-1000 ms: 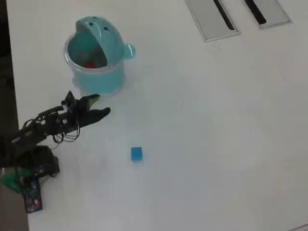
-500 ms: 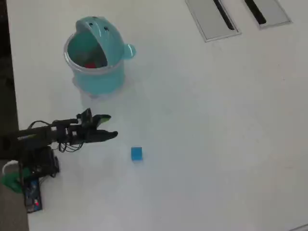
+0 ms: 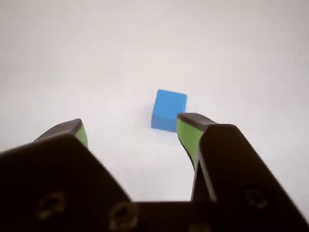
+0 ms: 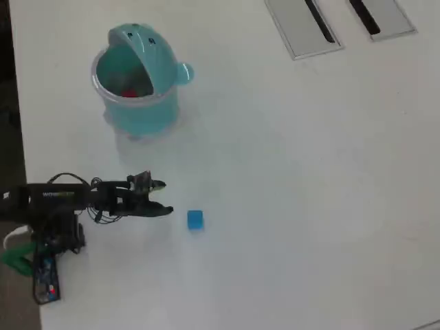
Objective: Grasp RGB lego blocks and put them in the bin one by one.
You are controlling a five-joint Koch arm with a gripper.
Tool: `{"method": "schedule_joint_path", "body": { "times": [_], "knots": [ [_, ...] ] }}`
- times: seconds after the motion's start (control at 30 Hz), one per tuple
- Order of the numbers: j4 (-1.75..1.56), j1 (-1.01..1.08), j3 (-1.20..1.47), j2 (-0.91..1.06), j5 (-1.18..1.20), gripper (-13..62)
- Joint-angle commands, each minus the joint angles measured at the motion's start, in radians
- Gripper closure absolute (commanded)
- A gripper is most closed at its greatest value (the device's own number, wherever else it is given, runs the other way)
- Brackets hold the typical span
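A small blue block lies alone on the white table, in the wrist view as a blue cube just ahead of the jaws and toward the right one. My gripper is open and empty, a short way left of the block in the overhead view; in the wrist view the gripper shows green pads spread wide apart. The teal bin stands at the upper left with its domed lid tipped back, and a red block shows inside it.
Two flat grey panels with dark slots lie at the top right of the table. The arm's base and a small circuit board sit at the left edge, where the table ends against a dark floor.
The gripper has swung away from the bin's foot, down and to the right, and now sits close to the blue block. The block and bin have not moved.
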Motion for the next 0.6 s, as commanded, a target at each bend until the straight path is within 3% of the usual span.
{"method": "schedule_joint_path", "body": {
  "times": [0.0, 0.57],
  "knots": [
    [-0.035, 0.006, -0.08, -0.017, 0.0, 15.8],
    [-0.13, 0.069, -0.241, -0.362, 0.003, 15.8]
  ]
}}
